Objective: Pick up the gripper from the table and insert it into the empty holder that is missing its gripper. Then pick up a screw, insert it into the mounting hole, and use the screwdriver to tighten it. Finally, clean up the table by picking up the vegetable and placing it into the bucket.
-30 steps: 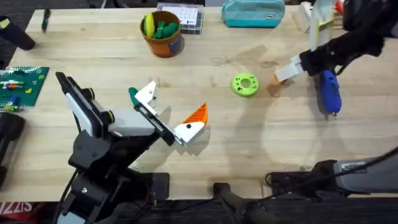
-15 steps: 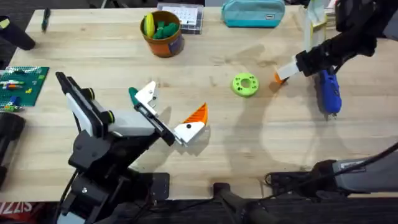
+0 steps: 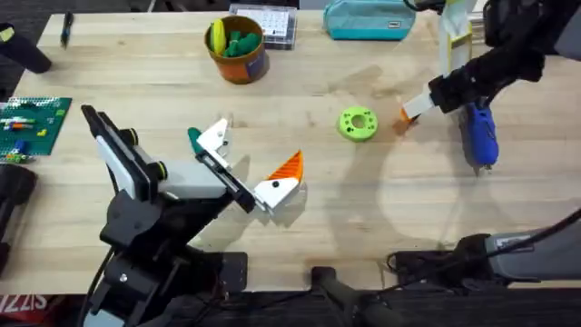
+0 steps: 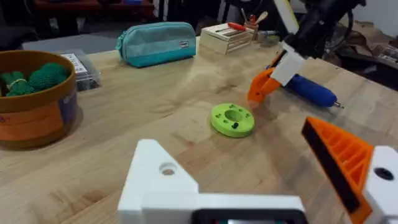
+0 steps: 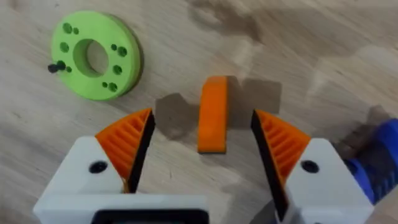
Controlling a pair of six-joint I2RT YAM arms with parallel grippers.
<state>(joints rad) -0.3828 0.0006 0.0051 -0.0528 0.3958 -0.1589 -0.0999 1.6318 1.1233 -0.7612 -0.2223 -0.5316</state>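
Observation:
The loose orange gripper pad point(image 5: 213, 115) lies on the table between the fingers of my open right gripper point(image 5: 202, 121), untouched; overhead they are at the right point(image 3: 410, 111). My left gripper point(image 3: 250, 156) is open over the table's middle. One of its white fingers point(image 4: 158, 177) is a bare holder with a mounting hole; the other carries an orange ribbed pad point(image 4: 339, 155). A small black screw point(image 5: 56, 66) rests at the rim of a green disc point(image 3: 358, 123). The blue screwdriver point(image 3: 478, 134) lies just right of my right gripper. The orange-brown bucket point(image 3: 238, 50) holds green and yellow vegetable pieces.
A teal zip pouch point(image 3: 368, 18) and a clear box point(image 3: 272, 25) sit at the far edge. A green brick plate point(image 3: 32, 123) lies at the left edge. A wooden box point(image 4: 227, 37) stands to the right of the pouch.
My right gripper has barely shifted and hangs over the orange pad. The left arm has not moved.

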